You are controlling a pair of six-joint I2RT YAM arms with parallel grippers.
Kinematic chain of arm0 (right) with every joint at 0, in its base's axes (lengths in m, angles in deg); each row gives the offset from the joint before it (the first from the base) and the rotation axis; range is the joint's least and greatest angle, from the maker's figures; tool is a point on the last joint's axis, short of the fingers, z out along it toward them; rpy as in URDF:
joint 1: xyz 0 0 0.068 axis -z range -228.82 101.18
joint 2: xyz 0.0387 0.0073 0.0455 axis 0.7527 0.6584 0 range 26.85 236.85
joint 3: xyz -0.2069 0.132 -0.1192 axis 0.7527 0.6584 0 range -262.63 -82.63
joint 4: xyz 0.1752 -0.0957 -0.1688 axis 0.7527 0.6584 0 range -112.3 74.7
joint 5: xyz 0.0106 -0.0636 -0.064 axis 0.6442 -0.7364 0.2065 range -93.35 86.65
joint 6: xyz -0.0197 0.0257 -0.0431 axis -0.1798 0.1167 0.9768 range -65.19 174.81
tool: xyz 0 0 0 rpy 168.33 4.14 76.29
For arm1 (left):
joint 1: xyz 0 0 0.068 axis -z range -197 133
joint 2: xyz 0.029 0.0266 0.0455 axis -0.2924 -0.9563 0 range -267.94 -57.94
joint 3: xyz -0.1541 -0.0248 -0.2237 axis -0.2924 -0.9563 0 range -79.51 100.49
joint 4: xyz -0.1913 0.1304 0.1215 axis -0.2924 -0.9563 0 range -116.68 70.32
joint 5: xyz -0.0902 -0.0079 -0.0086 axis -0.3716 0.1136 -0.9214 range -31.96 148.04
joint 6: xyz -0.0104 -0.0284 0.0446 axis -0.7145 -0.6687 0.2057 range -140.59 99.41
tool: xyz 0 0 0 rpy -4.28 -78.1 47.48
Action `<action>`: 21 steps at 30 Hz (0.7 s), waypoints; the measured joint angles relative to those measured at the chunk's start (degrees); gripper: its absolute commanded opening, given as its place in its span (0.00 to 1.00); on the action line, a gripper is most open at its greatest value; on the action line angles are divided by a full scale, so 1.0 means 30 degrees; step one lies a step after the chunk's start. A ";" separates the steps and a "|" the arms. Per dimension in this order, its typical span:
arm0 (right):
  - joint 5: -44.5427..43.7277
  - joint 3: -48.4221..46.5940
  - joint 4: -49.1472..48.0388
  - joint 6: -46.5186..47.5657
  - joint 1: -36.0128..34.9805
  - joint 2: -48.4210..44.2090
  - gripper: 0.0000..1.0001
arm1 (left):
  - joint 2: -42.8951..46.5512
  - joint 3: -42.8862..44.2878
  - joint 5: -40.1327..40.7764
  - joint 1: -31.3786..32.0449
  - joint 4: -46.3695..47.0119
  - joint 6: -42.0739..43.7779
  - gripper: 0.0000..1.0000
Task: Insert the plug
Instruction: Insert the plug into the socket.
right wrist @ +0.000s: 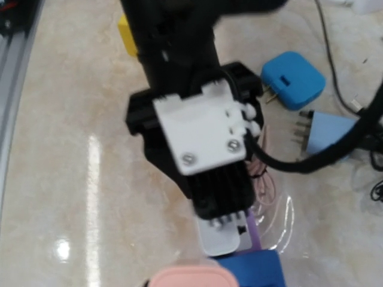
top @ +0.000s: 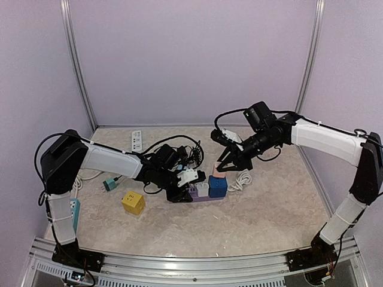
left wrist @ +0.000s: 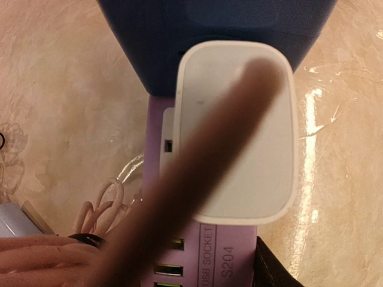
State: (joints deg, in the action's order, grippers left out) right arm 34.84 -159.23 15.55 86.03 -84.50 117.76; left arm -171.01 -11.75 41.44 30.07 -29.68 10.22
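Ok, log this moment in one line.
left gripper at white adapter on purple strip | right gripper over pink plug | grips unclear | blue adapter adjacent

A blurred brown streak (left wrist: 197, 179), perhaps my own finger, masks part of the white plug (left wrist: 269, 167) in my left wrist view. The blue adapter (left wrist: 209, 24) is cropped at the top, the purple strip (left wrist: 233, 257) at the bottom. From my right wrist, my left gripper (right wrist: 222, 218) hides part of that plug; the pink block (right wrist: 191, 276) is cut off below.
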 measured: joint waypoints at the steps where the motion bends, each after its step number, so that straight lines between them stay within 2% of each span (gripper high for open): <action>1: -0.0015 -0.0240 0.0036 0.0204 -0.0015 0.0576 0.00 | -0.0007 0.0000 -0.0015 0.0000 0.0000 0.0124 0.29; 7: -0.0306 -0.0867 0.0780 0.1151 -0.0022 0.2922 0.00 | -0.0022 0.0022 -0.0117 -0.0015 -0.0015 0.0423 0.29; 21: -0.0816 -0.0335 -0.0270 0.2368 -0.0015 0.2834 0.00 | -0.0080 0.0146 -0.0168 -0.0015 -0.0175 0.0583 0.28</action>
State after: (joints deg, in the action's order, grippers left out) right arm 32.39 -160.24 14.74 93.14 -84.55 126.27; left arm -171.25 -11.31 40.94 30.02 -30.21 11.97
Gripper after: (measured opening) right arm 0.256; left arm 0.479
